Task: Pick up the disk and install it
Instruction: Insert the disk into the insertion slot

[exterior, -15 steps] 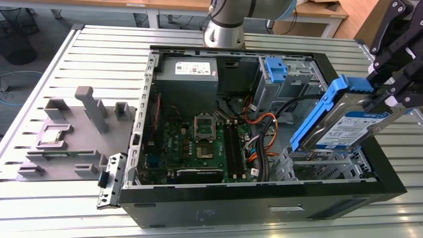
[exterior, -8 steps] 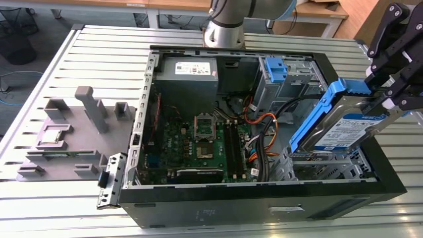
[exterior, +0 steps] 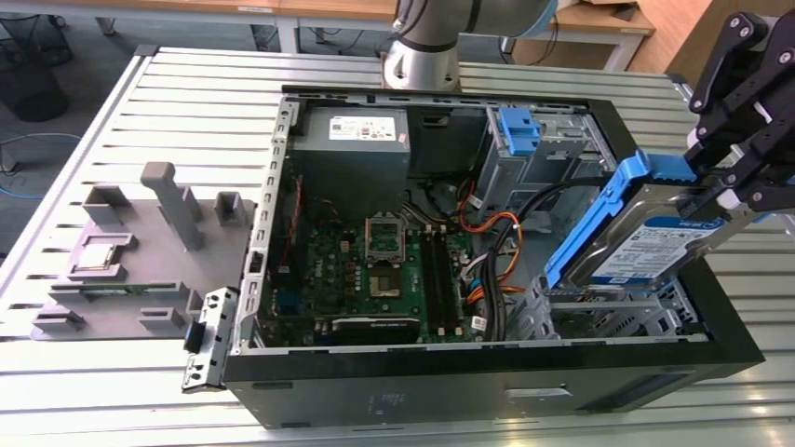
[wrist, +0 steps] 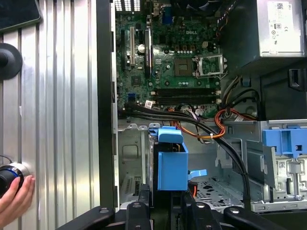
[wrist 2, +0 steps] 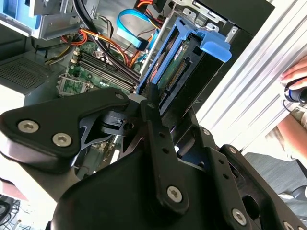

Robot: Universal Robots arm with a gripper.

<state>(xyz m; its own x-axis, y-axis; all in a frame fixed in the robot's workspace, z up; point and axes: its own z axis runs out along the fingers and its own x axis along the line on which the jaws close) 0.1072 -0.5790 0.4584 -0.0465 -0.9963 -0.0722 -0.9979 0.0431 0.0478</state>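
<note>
The disk (exterior: 640, 237), a silver drive with a white-and-blue label clipped in a bright blue frame, is held in the air at about three o'clock in the exterior view. It is tilted, its higher end toward two o'clock and its lower end toward eight o'clock. The label is turned up toward the exterior camera. The pincer (exterior: 720, 200) is clamped on the disk at the higher end, with a black finger pressed on each side of the blue frame, as is seen in both wrist views. The disk is poised over the metal drive cage (exterior: 609, 312) in the four-o'clock corner of the open computer case (exterior: 497, 372). Whether its lower end touches the cage cannot be told.

Orange cables (exterior: 478, 223) are looped just beside the cage, toward nine o'clock from the disk. Farther that way the green motherboard (exterior: 372, 261) is laid flat in the case, with the power supply (exterior: 354, 130) at its twelve o'clock. A second blue bracket (exterior: 516, 130) is seated at the one-o'clock corner of the case.

The case is set on a slatted metal bench (exterior: 186, 93). A grey fixture block (exterior: 137, 242) is placed at nine o'clock, close beside the case. In the first wrist view a person's hand (wrist: 14, 199) is rested on a round knob (wrist: 8, 175) on the bench.
</note>
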